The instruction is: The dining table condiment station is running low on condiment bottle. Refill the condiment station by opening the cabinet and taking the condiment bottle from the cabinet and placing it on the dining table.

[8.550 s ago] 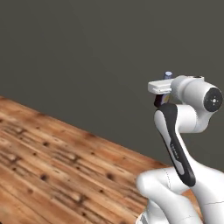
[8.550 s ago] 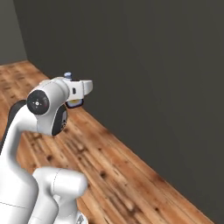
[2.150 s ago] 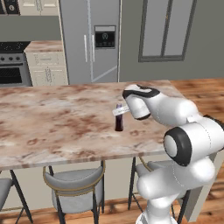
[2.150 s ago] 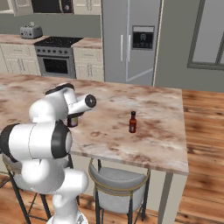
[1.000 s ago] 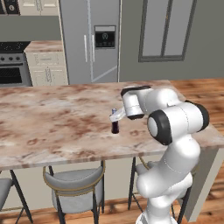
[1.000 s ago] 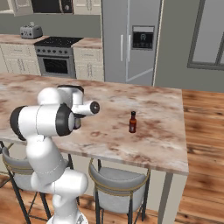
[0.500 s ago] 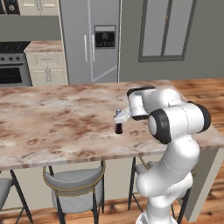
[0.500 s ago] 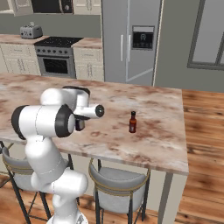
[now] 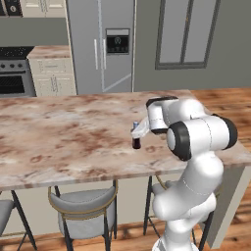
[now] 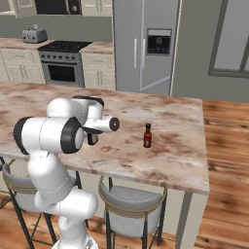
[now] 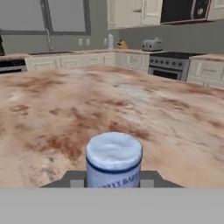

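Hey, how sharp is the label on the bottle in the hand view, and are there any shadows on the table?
Hand view: the condiment bottle is soft, its label lettering cut off and barely legible. Left base view: the dining table is evenly lit, no clear shadow under the bottle.

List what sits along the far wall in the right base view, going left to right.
Toaster → stove → fridge → window.
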Robot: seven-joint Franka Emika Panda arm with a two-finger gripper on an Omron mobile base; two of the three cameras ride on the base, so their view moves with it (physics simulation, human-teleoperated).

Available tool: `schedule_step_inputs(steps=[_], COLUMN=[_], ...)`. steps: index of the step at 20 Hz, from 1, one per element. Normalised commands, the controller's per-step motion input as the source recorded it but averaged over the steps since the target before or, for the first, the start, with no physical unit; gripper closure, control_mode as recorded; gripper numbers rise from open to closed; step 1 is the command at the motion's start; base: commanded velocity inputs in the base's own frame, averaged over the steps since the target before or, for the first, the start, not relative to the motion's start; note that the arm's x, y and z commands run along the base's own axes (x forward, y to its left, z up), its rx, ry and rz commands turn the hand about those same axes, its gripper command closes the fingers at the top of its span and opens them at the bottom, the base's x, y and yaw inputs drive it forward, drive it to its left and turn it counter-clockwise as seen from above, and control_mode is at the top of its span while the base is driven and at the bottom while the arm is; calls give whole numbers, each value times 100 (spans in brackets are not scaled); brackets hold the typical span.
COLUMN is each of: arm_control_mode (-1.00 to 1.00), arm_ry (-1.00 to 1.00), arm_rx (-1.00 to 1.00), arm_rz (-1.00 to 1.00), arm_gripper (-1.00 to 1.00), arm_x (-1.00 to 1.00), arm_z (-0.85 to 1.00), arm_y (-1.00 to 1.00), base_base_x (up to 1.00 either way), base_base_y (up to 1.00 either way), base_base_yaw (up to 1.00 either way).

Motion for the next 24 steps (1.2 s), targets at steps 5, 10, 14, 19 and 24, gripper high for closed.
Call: schedule_step_inputs(steps=[5, 10, 14, 19, 24], arm_control_mode=[-100, -100, -100, -100, -100], arm_ry=[-9, -4, 0, 0, -4], arm_rx=[-15, -3, 4, 7, 4], arm_rz=[0, 0, 0, 0, 0], arm_gripper=[100, 100, 100, -100, -100], arm_x=[0, 0, 1, -7, -29], arm_z=[-49, -20, 0, 0, 8], arm_y=[0, 0, 0, -2, -7], base_base_x=[0, 0, 0, 0, 0], base_base_y=[0, 0, 0, 0, 0], base_base_yaw=[0, 0, 0, 0, 0])
